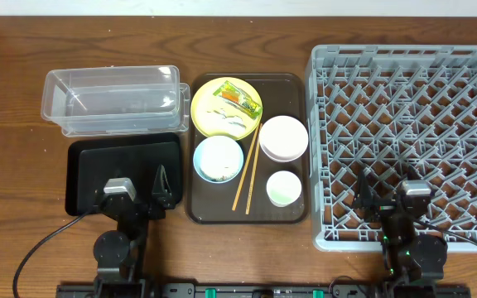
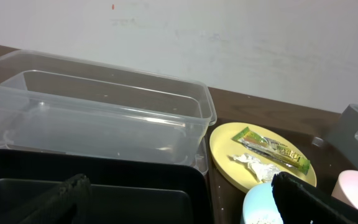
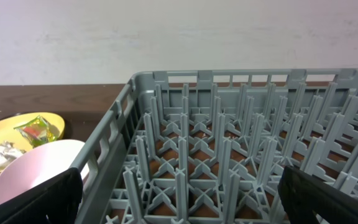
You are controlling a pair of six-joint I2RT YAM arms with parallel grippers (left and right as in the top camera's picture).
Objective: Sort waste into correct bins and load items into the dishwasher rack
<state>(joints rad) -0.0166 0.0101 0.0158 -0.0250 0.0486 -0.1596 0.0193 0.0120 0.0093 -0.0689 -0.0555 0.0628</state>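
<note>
A yellow plate (image 1: 225,105) holds a yellow-green wrapper (image 1: 238,96) and crumpled tissue (image 1: 231,121); both show in the left wrist view (image 2: 272,148). A light blue bowl (image 1: 218,159) holds whitish scraps. A white bowl (image 1: 283,137), a pale cup (image 1: 284,188) and two chopsticks (image 1: 248,167) lie on the brown tray. The clear tub (image 1: 110,100) and black tray (image 1: 98,157) sit at left. The grey rack (image 1: 406,141) is at right. My left gripper (image 1: 136,189) is open over the black tray. My right gripper (image 1: 387,194) is open over the rack's front half.
The brown serving tray (image 1: 199,210) sits between the bins and the rack on a wooden table. A white wall runs behind the table. Cables trail from both grippers toward the front edge.
</note>
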